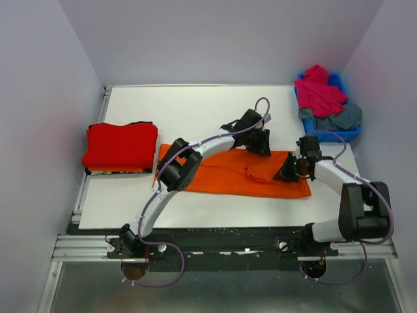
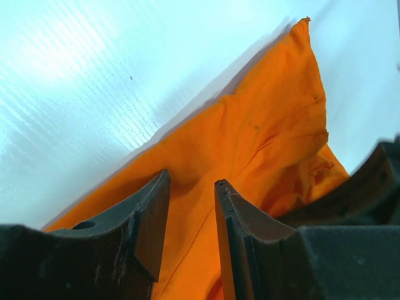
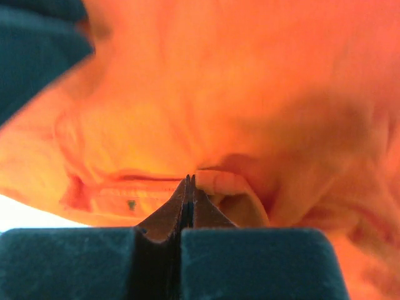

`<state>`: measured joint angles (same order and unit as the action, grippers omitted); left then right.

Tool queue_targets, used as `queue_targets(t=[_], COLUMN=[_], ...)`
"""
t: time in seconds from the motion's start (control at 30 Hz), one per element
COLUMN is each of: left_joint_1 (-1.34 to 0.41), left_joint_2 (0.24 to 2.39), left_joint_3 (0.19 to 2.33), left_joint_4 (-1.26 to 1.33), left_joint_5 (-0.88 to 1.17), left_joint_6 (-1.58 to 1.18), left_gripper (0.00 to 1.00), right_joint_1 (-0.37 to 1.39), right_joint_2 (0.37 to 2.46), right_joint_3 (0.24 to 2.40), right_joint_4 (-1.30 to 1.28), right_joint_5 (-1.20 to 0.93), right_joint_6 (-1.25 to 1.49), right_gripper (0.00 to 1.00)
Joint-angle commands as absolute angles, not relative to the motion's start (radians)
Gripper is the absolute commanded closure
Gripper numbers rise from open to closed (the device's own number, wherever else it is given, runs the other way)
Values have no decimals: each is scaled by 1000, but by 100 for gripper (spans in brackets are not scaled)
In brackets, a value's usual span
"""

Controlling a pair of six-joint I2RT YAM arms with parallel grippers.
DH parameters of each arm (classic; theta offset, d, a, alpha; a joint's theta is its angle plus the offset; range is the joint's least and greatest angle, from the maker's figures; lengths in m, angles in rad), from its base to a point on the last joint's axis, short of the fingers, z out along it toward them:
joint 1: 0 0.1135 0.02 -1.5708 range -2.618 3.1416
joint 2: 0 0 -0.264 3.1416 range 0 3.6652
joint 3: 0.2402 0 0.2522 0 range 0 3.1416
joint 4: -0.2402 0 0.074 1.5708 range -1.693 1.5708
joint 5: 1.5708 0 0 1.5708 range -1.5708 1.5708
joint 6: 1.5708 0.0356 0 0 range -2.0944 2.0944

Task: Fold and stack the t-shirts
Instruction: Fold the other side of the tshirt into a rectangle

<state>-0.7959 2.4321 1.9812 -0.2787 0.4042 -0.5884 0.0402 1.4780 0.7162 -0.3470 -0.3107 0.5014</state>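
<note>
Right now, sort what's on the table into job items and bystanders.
Job:
orange t-shirt, spread at centre
red t-shirt, folded, left
pink t-shirt and grey-blue t-shirt, heaped far right

Bystanders:
blue bin, holding those two

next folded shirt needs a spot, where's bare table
Bare white table runs along the far side, between the folded red cloth t-shirt and the blue plastic bin; a narrower strip lies nearer than the bright orange cloth t-shirt. Crowded: the middle, around that shirt.

Open: far table (image 1: 189, 107) behind orange t-shirt (image 1: 228, 177). Blocked: red t-shirt (image 1: 120, 147) at left edge, blue bin (image 1: 337, 135) far right, left arm (image 1: 195, 151) across centre.
</note>
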Motion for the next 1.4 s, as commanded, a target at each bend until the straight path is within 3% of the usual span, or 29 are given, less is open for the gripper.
queue_targets(t=[0.0, 0.27, 0.5, 0.73, 1.07, 1.23, 1.37], left_joint_1=[-805, -805, -811, -827, -833, -833, -833], left_joint_2=[2467, 2444, 2390, 2413, 2522, 2514, 2452], left_joint_3=[2006, 1985, 2000, 2002, 2140, 2155, 2146], left_joint_4=[-308, -295, -293, -270, -373, -376, -373], left_joint_5=[394, 394, 408, 422, 359, 359, 371], left_joint_6=[-612, -598, -574, -578, -566, -558, -539], left_gripper=[53, 53, 51, 51, 51, 51, 49], right_joint_1=[48, 48, 48, 48, 55, 57, 57], right_joint_2=[1295, 1094, 1273, 1411, 1016, 881, 897], right_joint_3=[594, 673, 796, 776, 494, 523, 589], right_joint_4=[-393, -563, -532, -506, -587, -669, -652], right_joint_5=[-411, -303, -49, -89, -282, -244, -198], right_joint_6=[538, 520, 548, 583, 653, 650, 653], right_gripper=[98, 96, 94, 99, 99, 99, 99])
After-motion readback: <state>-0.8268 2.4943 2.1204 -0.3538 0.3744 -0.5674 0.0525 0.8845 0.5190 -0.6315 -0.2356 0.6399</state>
